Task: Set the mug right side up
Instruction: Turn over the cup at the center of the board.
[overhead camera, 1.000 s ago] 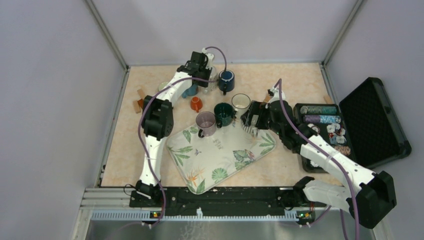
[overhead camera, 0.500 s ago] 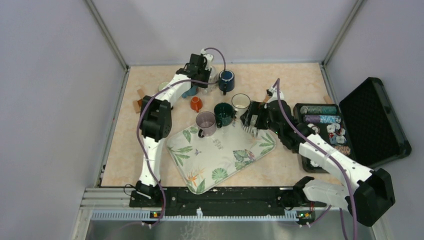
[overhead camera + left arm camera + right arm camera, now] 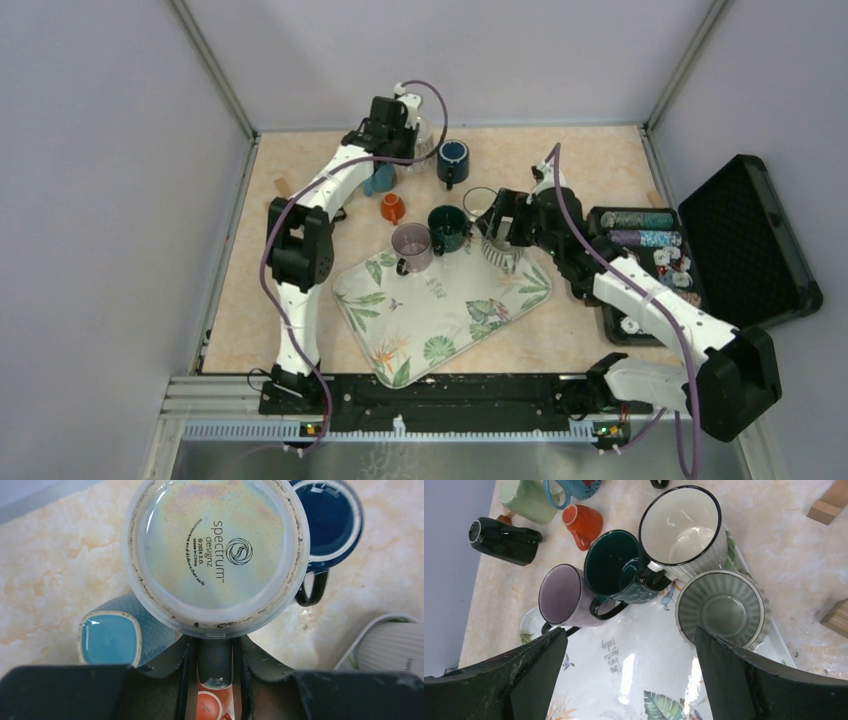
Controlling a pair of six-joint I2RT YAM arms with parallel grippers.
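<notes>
While left arm stretches far | left tool (image 3: 214,652) pinches mug (image 3: 215,550) (base up)

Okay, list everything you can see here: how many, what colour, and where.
upside-down mug: one, pearly white, far side
navy mug: one, navy, beside it
teal mug: one, teal, beside it
orange mug: one, orange, beyond tray
purple mug: one, purple, tray's far edge
dark green mug: one, dark green, beside purple
white mug: one, white, black rim, beside green
ribbed cup: one, grey, on tray
pale green mug: one, pale green, near black mug
black mug: one, black, upside down
tray: one, white, leafy, centre
wooden blocks: at least two, tan, on table
case: one, black, open, right
poker chips: many, mixed, in case
left fingers: black, around upside-down mug's handle
right fingers: black, open over tray
</notes>
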